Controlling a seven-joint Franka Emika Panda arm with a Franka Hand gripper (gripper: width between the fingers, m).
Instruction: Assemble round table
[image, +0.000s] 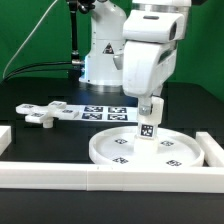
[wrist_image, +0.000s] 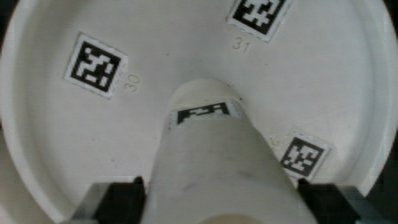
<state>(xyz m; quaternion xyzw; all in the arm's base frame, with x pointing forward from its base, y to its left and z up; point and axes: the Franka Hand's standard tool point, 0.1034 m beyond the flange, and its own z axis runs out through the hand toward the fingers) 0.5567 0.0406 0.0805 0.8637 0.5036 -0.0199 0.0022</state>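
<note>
Where the arm reaches down through the upper centre of the exterior view, the gripper is clamped on the post, which stands upright. The post carries a black-and-white tag on the side facing the camera. Its lower end sits over the middle of the disc; whether the two touch cannot be told from either view.

The disc lies flat on the black table in the lower right of the exterior view, rim up, with several tags on its face.

The cross piece lies flat at the exterior view's left, well apart from the disc. The marker board lies between the cross piece and the arm's base, behind the disc.

White border rails edge the table – one along the bottom of the frame, with shorter ones at the exterior view's left and right.

In the wrist view, the post fills the space between the two dark fingers and runs down toward the disc. The gripper has a finger on each side of the post.
</note>
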